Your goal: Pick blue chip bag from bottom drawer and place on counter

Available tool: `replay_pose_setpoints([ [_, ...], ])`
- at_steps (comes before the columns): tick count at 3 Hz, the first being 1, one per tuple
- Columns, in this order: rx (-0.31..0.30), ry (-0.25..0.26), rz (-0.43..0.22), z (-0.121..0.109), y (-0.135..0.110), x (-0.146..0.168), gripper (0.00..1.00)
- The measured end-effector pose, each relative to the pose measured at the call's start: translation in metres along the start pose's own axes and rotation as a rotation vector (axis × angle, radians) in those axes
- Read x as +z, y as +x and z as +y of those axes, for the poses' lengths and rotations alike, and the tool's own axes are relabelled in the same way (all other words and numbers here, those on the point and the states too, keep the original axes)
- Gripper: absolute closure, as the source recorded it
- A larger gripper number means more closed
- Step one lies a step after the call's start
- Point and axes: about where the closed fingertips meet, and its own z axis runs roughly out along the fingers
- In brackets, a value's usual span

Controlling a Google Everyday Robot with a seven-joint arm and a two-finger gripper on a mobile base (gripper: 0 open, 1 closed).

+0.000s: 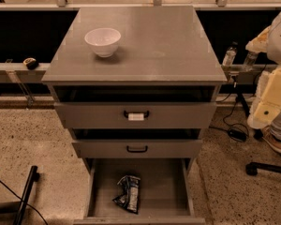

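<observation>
The blue chip bag (129, 193) is a small crumpled dark foil bag lying on the floor of the open bottom drawer (165, 191), slightly left of the middle and near the front. The counter (159, 46) is the flat grey top of the cabinet, with a white bowl (103, 41) on its left part. My arm shows as white and cream segments at the right edge. My gripper (262, 118) hangs at its lower end, to the right of the cabinet well above middle drawer height, far from the bag.
The top drawer (136, 115), with a white label, and the middle drawer (137, 148) are each pulled out a little. Two bottles (230, 55) stand on a ledge at the back right. A black stand leg (25, 193) lies on the floor to the left. Cables and a chair base are on the right.
</observation>
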Motion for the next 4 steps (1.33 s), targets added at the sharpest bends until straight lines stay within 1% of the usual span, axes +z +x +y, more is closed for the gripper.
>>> replay_pose_setpoints([
  [1, 0.009, -0.002, -0.024, 0.014, 0.011, 0.043, 0.0],
  [2, 0.009, 0.003, -0.021, 0.014, 0.01, 0.047, 0.0],
  [3, 0.044, -0.027, -0.024, 0.012, 0.018, 0.06, 0.0],
  [4, 0.101, -0.183, -0.187, 0.052, 0.025, 0.159, 0.0],
])
